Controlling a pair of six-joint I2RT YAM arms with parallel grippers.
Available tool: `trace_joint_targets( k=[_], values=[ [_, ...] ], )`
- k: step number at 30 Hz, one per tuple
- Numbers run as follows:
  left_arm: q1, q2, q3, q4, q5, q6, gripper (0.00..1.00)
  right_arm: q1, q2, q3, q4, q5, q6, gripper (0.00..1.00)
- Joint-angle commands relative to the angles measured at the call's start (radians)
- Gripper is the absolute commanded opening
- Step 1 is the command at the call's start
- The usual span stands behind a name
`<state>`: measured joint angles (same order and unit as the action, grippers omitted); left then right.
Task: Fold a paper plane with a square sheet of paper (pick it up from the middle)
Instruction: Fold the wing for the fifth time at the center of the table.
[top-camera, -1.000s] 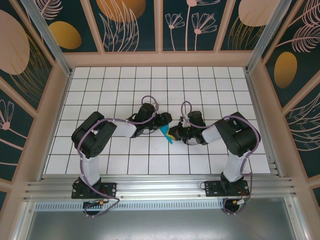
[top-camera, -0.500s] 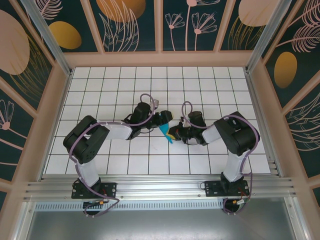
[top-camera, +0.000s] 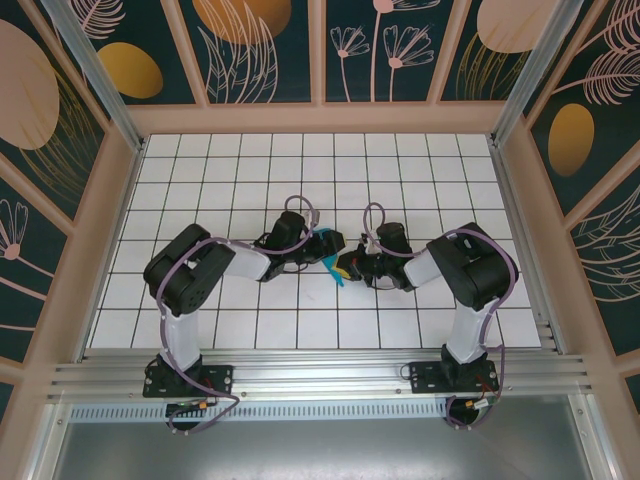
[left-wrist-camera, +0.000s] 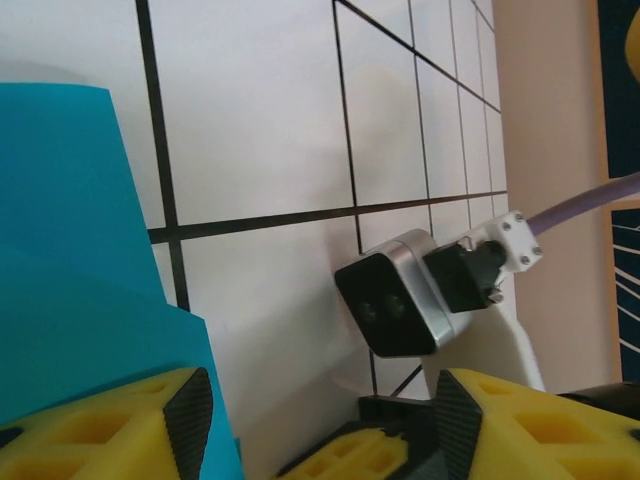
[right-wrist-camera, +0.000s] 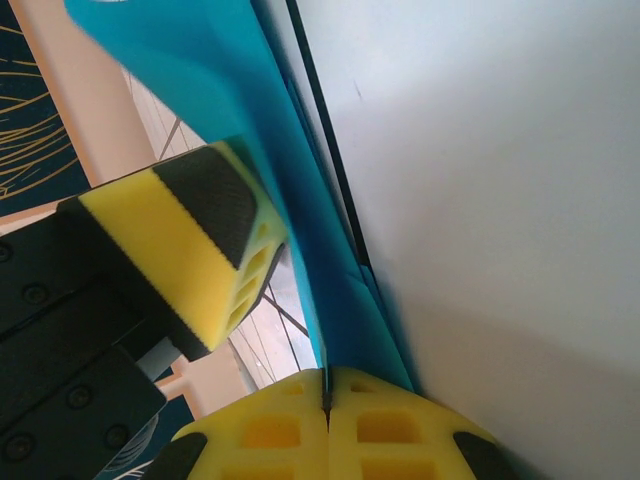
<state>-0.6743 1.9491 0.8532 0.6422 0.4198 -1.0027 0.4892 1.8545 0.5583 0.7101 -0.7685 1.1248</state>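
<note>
Seemingly mid-fold, the right gripper (right-wrist-camera: 325, 395) clamps the part-folded teal paper sheet (right-wrist-camera: 250, 130) over the table's (top-camera: 200, 180) middle, while the left gripper (left-wrist-camera: 318, 405), jaws apart beside it, should next pinch the free flap.

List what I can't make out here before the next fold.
- Top view: paper too small, half covered by left gripper and right gripper; creases unreadable.
- Left wrist: paper cut off by the left edge, its lower part behind a left finger.
- Right wrist: paper runs off the top edge; whether a left finger touches it is unclear.
</note>
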Motion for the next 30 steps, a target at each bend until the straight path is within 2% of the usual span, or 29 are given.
trace_joint_targets(
  k=[1,6,19,24,30],
  values=[
    [0.005,0.029,0.041,-0.036,-0.005,0.004,0.63,0.008,0.024,-0.003,-0.082,0.027,-0.025,0.00],
    [0.005,0.049,0.056,-0.117,-0.028,0.010,0.61,0.014,-0.033,0.020,-0.203,0.057,-0.095,0.08],
    [0.004,0.067,0.097,-0.186,-0.015,0.046,0.61,0.017,-0.135,0.020,-0.367,0.081,-0.187,0.15],
    [0.004,0.069,0.099,-0.194,-0.010,0.049,0.61,0.017,-0.159,0.019,-0.396,0.080,-0.202,0.14],
    [0.004,0.069,0.099,-0.206,-0.004,0.054,0.61,0.019,-0.157,0.020,-0.439,0.082,-0.230,0.05]
  ],
)
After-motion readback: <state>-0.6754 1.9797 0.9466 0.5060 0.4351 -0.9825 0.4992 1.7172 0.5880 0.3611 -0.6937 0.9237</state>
